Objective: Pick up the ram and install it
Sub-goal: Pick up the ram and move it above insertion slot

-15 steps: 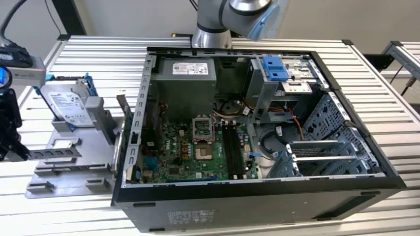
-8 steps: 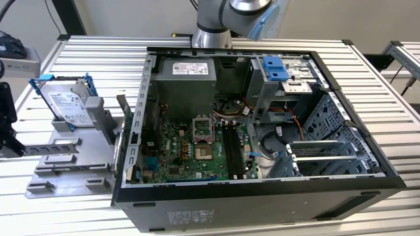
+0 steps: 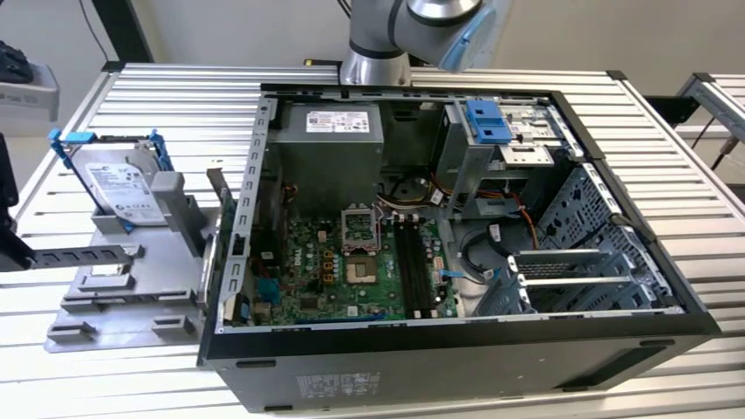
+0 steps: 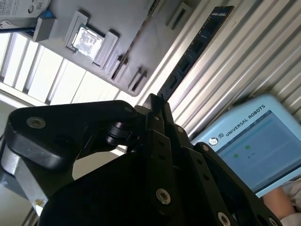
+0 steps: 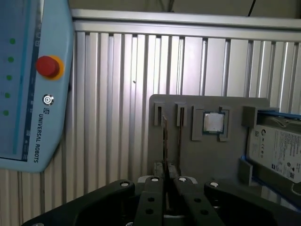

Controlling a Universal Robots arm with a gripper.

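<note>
Black end effector (image 4: 157, 99) clamping ram (image 4: 193, 52)

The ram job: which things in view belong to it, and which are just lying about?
Job: ram stick, held in the shut gripper; black slots on the board; computer case.
Lying about: hard drive; processor chip; control tablet.

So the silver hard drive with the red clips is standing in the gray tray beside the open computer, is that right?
Not quite. The clips on the hard drive are blue, not red, as the exterior view shows. The rest holds: it stands in the gray tray beside the open computer.
</note>
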